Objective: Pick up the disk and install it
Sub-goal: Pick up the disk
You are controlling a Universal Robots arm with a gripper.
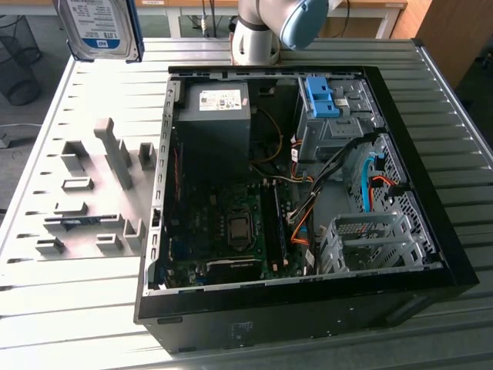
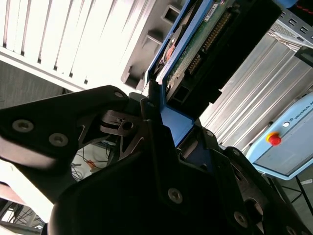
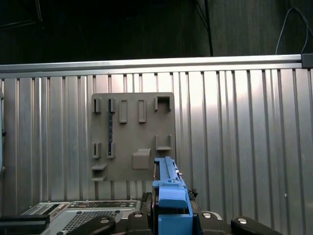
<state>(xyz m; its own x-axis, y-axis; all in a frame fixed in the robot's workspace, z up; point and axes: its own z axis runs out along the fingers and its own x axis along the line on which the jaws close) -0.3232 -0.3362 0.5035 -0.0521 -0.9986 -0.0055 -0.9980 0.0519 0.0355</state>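
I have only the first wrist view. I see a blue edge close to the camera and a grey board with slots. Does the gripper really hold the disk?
Observer: Yes. In the second wrist view the gripper is shut on the disk; its green side faces that camera.
Operator: Where is it relative to the computer case?
Observer: In the exterior view the disk hangs high, to the exterior view's left of the open case.
Operator: What is inside the case?
Observer: A blue bracket sits atop the drive cage, toward the exterior view's right.
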